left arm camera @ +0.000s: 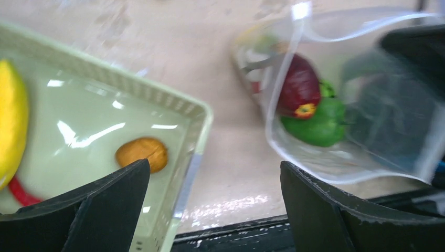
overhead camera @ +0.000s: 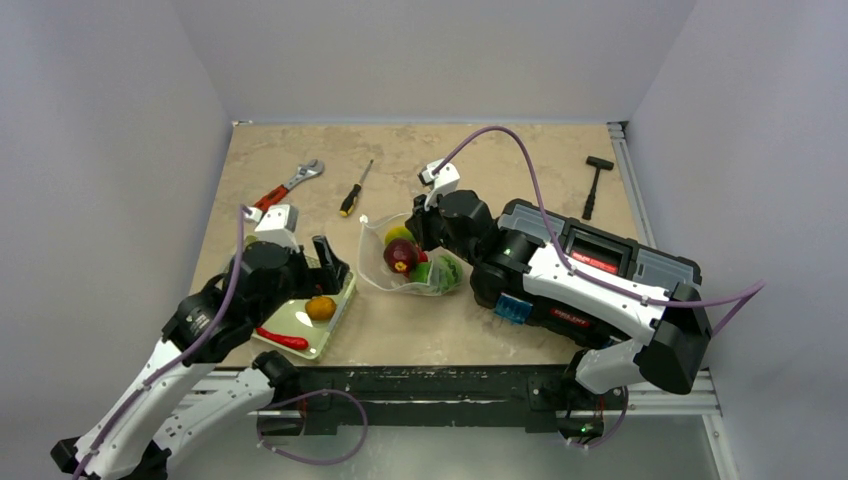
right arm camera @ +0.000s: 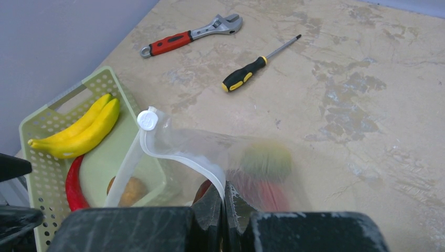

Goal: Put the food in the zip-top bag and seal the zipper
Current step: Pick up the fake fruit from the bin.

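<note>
The clear zip-top bag (overhead camera: 373, 255) lies at the table's middle, mouth open. It holds a dark maroon fruit (overhead camera: 400, 255), green pieces (overhead camera: 441, 272) and a yellow-green fruit (overhead camera: 398, 235). My right gripper (right arm camera: 224, 197) is shut on the bag's zipper strip (right arm camera: 178, 155) and holds the upper lip up. My left gripper (left arm camera: 215, 210) is open and empty, over the right rim of the pale green basket (overhead camera: 347, 297). An orange-brown fruit (left arm camera: 141, 154), a red chilli (overhead camera: 283, 339) and yellow bananas (right arm camera: 78, 131) lie in the basket.
A red-handled wrench (overhead camera: 288, 187) and a screwdriver (overhead camera: 355, 190) lie at the back left. A black hammer (overhead camera: 595, 185) lies at the back right. A black toolbox (overhead camera: 600, 255) sits under my right arm.
</note>
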